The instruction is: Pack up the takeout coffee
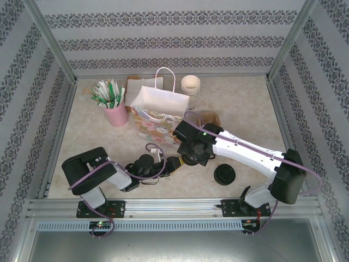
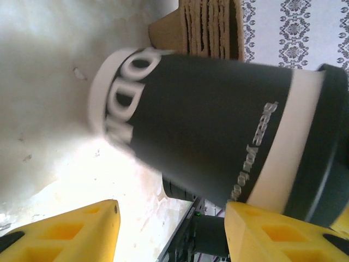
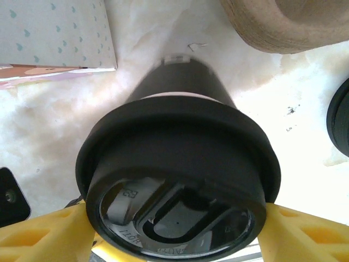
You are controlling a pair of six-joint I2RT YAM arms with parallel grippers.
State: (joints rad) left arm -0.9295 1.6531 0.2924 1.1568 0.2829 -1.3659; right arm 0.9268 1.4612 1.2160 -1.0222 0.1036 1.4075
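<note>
Overhead rear view, two wrist close-ups sharing cup (image 2: 218, 125)

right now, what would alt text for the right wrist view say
A black-lidded takeout coffee cup, seen close from above its lid, sits between two yellow fingers at the bottom corners. The corner of a patterned bag is upper left, a brown cardboard stack upper right.

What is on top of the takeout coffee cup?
A round black plastic lid caps the cup. The lid covers the whole mouth, so whatever is inside cannot be seen.
</note>
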